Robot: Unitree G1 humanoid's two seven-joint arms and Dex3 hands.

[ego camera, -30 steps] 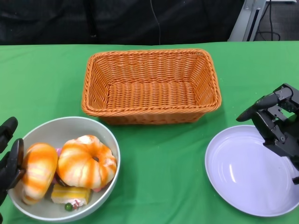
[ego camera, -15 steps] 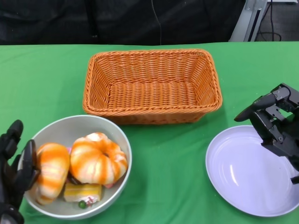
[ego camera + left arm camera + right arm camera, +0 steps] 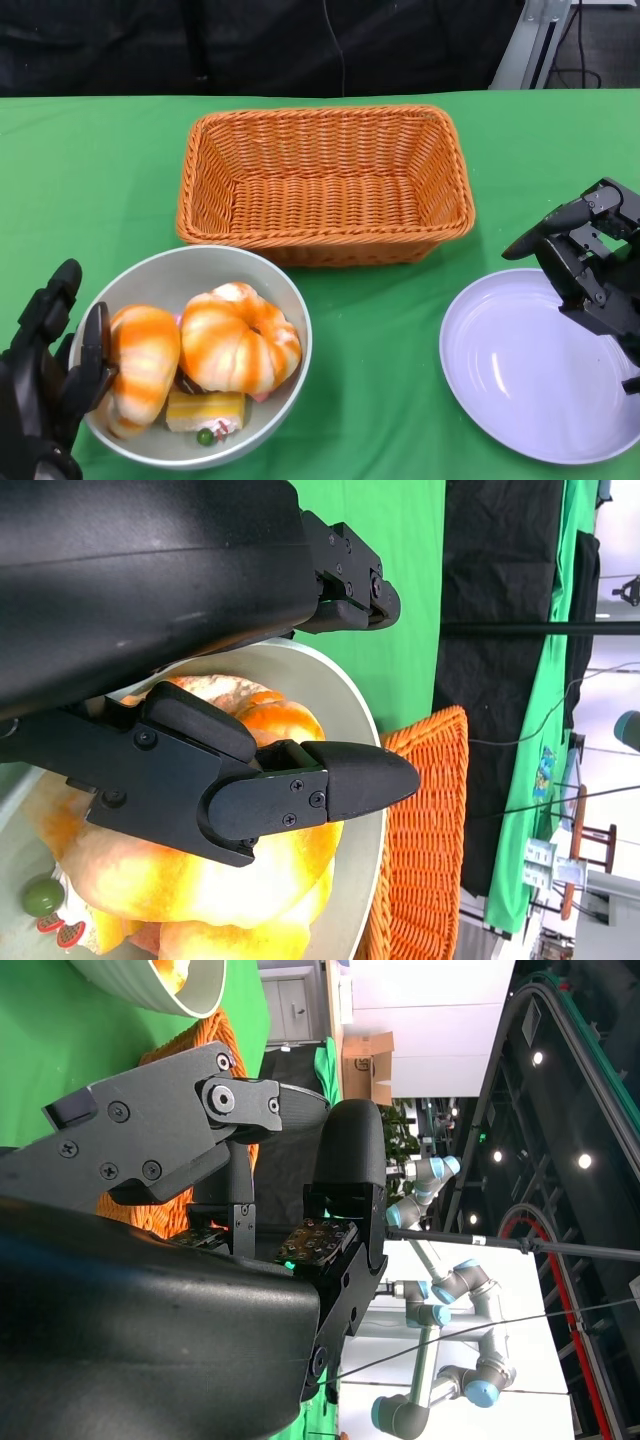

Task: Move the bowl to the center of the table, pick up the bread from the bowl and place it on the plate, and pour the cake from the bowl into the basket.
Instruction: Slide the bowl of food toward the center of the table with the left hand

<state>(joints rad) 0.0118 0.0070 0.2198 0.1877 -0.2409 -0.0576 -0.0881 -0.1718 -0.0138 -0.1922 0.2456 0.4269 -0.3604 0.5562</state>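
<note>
Green table (image 3: 380, 380) bears basket (image 3: 325, 185), bowl (image 3: 285, 300), plate (image 3: 535, 370).

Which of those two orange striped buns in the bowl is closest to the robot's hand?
The smaller bun at the bowl's left edge, right beside the left hand. The bigger bun sits in the middle, farther from it.

We see a bare strip of green worktop (image 3: 375, 390) running from the basket (image 3: 323, 185) toward us, between the bowl (image 3: 285, 300) and the plate (image 3: 530, 370), wide enough for a hand to pass. The bowl's rim sits just beside the basket's near wall, leaving almost no gap there. To either side of the basket the worktop lies open, with the right hand (image 3: 585, 255) poised over the plate's far edge.
</note>
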